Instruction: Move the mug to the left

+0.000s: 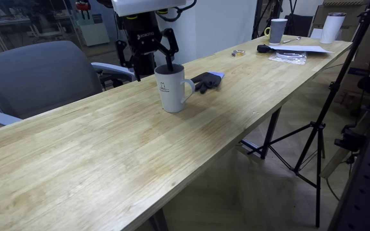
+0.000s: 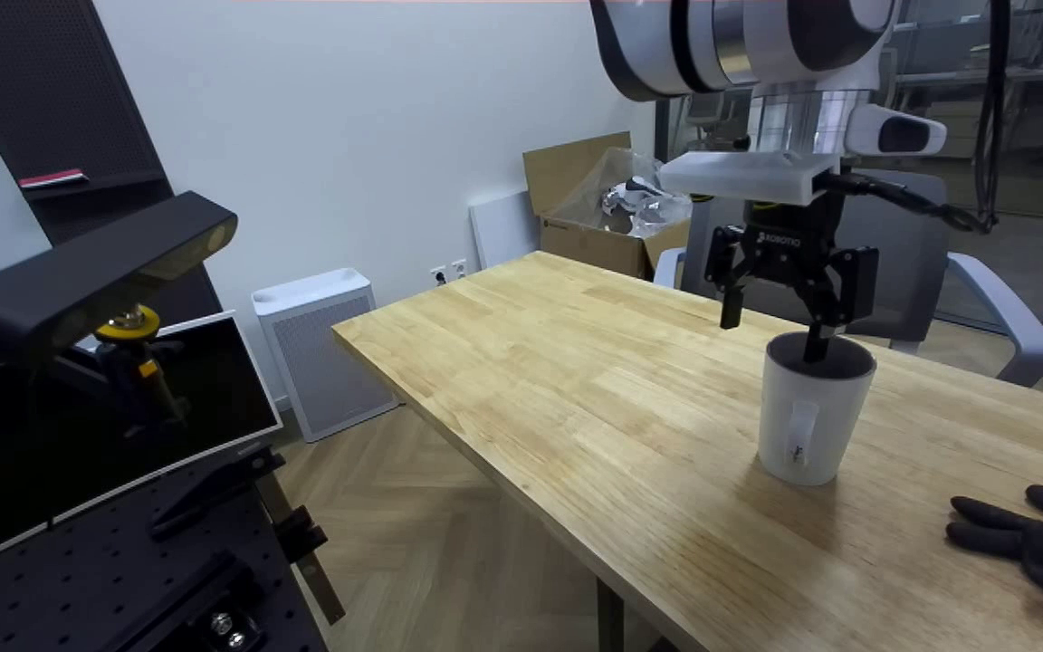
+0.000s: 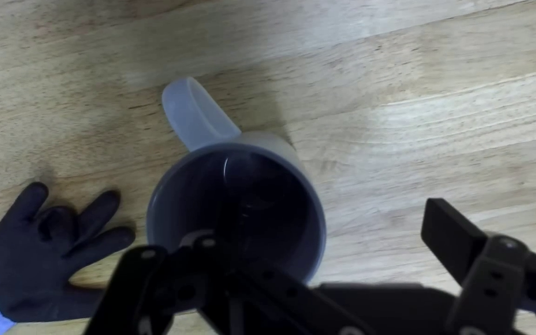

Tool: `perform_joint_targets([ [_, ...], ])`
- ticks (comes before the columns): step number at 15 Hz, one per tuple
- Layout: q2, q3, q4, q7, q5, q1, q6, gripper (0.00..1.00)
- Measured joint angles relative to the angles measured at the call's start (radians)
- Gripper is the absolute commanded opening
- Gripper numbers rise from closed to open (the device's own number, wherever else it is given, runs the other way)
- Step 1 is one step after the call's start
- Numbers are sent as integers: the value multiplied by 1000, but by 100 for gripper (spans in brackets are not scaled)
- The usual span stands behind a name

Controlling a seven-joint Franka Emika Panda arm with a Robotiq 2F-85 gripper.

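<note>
In an exterior view, the white mug (image 1: 172, 93) stands upright on the table (image 1: 92, 154), near the frame's centre. The tool (image 3: 335, 218) has its fingers (image 3: 452, 237) apart: one is inside the mug, the other outside, at right in the wrist view. So the wall lies between them, and closing should, I think, pinch it away from the handle (image 3: 189, 116) at upper left.
</note>
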Motion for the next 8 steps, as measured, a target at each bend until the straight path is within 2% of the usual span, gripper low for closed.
perform_joint_targets([
  [8, 23, -6, 0, 0, 1, -1, 41, 100],
])
